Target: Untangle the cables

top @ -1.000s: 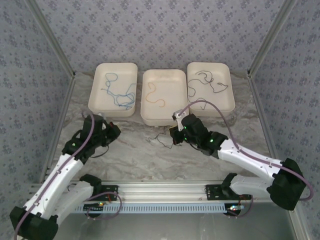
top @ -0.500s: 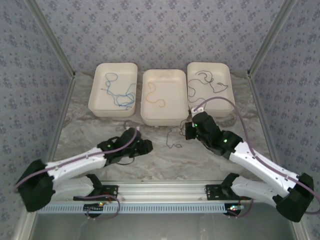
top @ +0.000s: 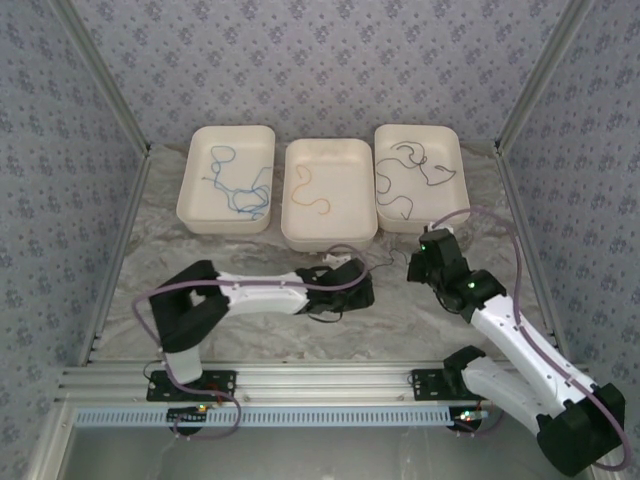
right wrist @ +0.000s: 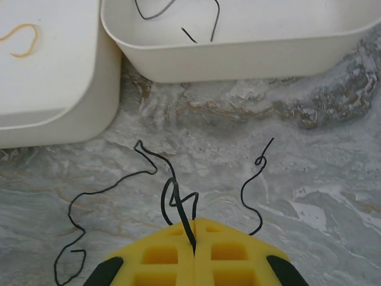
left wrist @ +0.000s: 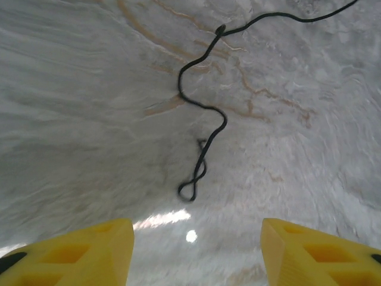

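Step in hand, as I judge it: pull apart the black cable (left wrist: 225, 122) lying loose on the surface (top: 200, 255) in front of the trays.

Left pincer (left wrist: 196, 238): jaws stand apart with nothing between them, hovering low over the surface. The arm is stretched across to mid-table, so the left pincer (top: 358, 288) sits just beside the strand. The wrist view shows the cable snaking away from the pincer, with a small closed loop at its near end.

Right pincer (right wrist: 193, 238): closed on a strand of the black cable (right wrist: 169, 199), pinched where a small loop rises. More black strand trails to either side on the surface. I cannot tell whether it is one cord or two.

To do this well:
- The left pincer should come down on the near loop and close fully, since the cord is thin and will slip from a loose pinch.
- Then draw the two pincers apart slowly, low to the surface, watching for the loop to tighten into a knot.

Containers:
- The left tray (top: 196, 200) holds the blue cable (top: 240, 195), loosely sprawled.
- The middle tray (top: 340, 165) holds the yellow-tan cable (top: 320, 205), a single curl.
- The right tray (top: 450, 205) holds black cables (top: 410, 152), several curved pieces.

The remaining black strand probably belongs in the right tray.
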Controlling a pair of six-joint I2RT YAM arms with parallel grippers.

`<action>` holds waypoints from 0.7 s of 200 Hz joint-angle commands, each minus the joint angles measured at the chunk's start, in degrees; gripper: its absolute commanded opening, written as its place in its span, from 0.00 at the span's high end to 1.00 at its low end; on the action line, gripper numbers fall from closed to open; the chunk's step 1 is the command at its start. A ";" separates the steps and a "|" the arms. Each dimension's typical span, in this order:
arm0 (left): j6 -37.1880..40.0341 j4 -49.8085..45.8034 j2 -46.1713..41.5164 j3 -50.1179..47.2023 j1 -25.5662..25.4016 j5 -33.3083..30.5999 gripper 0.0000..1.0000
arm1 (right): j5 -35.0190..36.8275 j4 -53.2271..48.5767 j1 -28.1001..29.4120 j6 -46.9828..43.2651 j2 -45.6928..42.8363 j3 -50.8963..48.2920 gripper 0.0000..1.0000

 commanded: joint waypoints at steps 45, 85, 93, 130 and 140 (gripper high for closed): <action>-0.53 -21.86 10.81 18.09 -1.26 -10.70 0.51 | -4.18 -0.55 -3.80 0.85 -4.44 -1.37 1.00; 1.27 -22.88 13.46 18.78 -1.42 -13.87 0.57 | -5.46 -0.05 -4.09 0.95 -4.55 -1.38 1.00; 1.88 -22.17 14.24 19.23 -1.41 -13.32 0.57 | -5.56 -0.21 -4.07 0.97 -4.56 -1.40 1.00; 3.23 -21.45 16.82 21.19 -1.46 -12.58 0.88 | -5.72 -0.45 -4.14 1.03 -4.54 -1.95 1.00; 2.77 -23.52 16.02 20.65 -1.50 -16.08 1.00 | -6.47 -0.23 -4.10 1.36 -4.38 -2.36 1.00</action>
